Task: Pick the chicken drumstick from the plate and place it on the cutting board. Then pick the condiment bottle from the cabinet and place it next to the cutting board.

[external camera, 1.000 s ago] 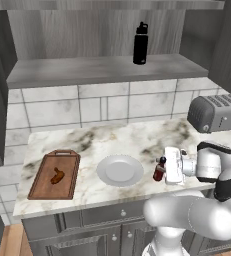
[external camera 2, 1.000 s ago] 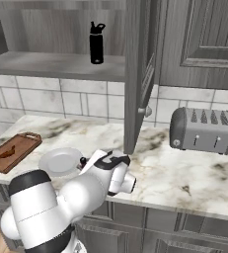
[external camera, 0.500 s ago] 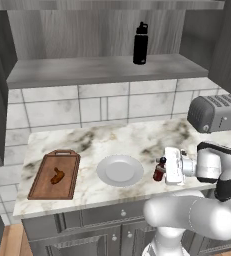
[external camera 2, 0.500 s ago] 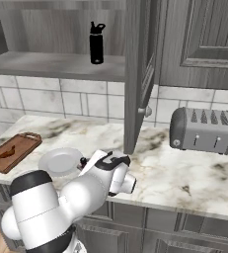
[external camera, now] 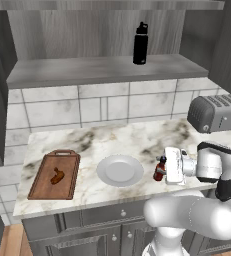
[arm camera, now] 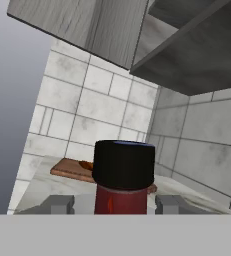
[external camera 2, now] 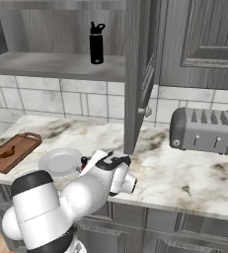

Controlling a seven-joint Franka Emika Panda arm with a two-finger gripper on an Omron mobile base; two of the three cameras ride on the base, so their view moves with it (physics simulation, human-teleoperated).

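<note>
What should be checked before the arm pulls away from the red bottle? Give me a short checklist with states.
1. Chicken drumstick lying on the cutting board: ok.
2. Plate bare: ok.
3. Condiment bottle upright on the counter: ok.
4. Bottle next to the board: not ok; it stands on the plate's far side from the board.
5. Gripper let go of the bottle: cannot tell; the fingers flank it with small gaps in the hand view.
6. Black bottle undisturbed on the cabinet shelf: ok.
</note>
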